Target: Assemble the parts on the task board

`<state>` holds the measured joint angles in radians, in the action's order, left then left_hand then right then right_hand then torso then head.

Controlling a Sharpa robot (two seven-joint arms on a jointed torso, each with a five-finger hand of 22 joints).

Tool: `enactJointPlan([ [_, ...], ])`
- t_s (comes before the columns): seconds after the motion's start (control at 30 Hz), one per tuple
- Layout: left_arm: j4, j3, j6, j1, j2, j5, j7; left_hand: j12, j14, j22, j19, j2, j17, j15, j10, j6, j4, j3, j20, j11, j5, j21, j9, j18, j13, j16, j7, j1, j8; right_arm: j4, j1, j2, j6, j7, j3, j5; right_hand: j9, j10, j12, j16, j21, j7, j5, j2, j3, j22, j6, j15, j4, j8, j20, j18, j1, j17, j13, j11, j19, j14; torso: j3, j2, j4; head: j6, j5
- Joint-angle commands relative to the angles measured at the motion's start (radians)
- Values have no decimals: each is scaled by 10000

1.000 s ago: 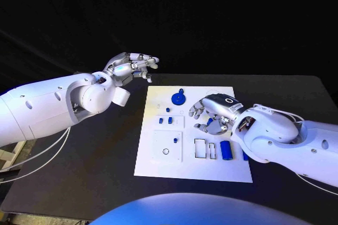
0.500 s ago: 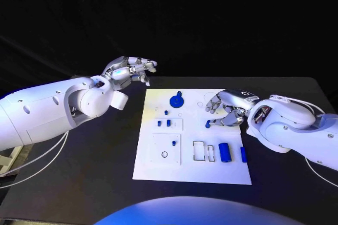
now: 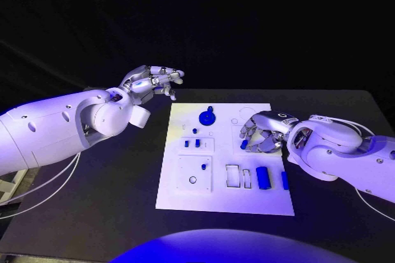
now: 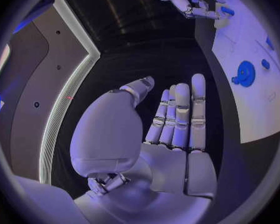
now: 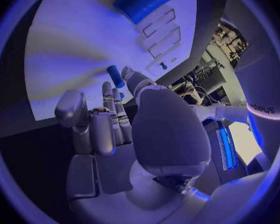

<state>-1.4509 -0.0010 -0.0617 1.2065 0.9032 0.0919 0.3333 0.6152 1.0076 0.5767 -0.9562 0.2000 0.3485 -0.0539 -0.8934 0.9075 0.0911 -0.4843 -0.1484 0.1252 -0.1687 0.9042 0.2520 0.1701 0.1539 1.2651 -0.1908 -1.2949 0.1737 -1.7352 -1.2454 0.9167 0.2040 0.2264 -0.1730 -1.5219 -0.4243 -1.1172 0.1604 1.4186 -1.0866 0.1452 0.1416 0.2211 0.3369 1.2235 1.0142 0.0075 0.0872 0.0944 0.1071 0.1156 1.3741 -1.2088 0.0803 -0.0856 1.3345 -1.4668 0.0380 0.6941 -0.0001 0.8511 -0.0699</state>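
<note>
The right hand (image 3: 262, 133) reaches for a small blue peg (image 3: 244, 144) on the task board (image 3: 185, 189) at frame centre. It should go upright into its socket. The left hand (image 3: 154, 80), upper left, hangs empty, fingers loosely apart.

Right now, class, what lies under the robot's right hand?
The white task board lies under the right hand, whose fingers reach for a small blue part. Whatever sits beneath its palm is covered.

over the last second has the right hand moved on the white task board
Yes. The right hand shifted toward the board's right edge, away from the round blue disc, reaching for a small blue part.
</note>
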Motion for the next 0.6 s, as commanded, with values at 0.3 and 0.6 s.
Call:
enactJointPlan([
  [0.3, -21, 6, 134, 10, 4, -58, 16, 47, 1, -14, -66, 25, 10, -13, 79, -68, 34, 30, -16, -4, 18, -41, 14, 143, -7, 21, -5, -110, -56, 188, 138, -227, -134, -11, -15, -128, 23, -713, 58, 173, -266, -49, -14, -289, 1347, 243, 507, -99, 520, 191, -51, -105, 154, -127, -100, 89, 214, -422, 8, -2, -7, 7, 10],
  [0.6, -34, 6, 153, 11, 15, -55, -8, 53, 3, -20, -73, 13, 11, -15, 80, -79, 50, 37, -19, -1, 17, -48, 17, 142, -8, 22, -10, -110, -64, 295, 217, -374, 67, 59, -19, -225, -69, -1036, 28, 227, -310, -108, -27, -361, 2060, 316, 718, -157, 672, 339, -107, -115, 117, -164, -73, 165, 238, -429, 8, -3, -2, -42, 58],
])
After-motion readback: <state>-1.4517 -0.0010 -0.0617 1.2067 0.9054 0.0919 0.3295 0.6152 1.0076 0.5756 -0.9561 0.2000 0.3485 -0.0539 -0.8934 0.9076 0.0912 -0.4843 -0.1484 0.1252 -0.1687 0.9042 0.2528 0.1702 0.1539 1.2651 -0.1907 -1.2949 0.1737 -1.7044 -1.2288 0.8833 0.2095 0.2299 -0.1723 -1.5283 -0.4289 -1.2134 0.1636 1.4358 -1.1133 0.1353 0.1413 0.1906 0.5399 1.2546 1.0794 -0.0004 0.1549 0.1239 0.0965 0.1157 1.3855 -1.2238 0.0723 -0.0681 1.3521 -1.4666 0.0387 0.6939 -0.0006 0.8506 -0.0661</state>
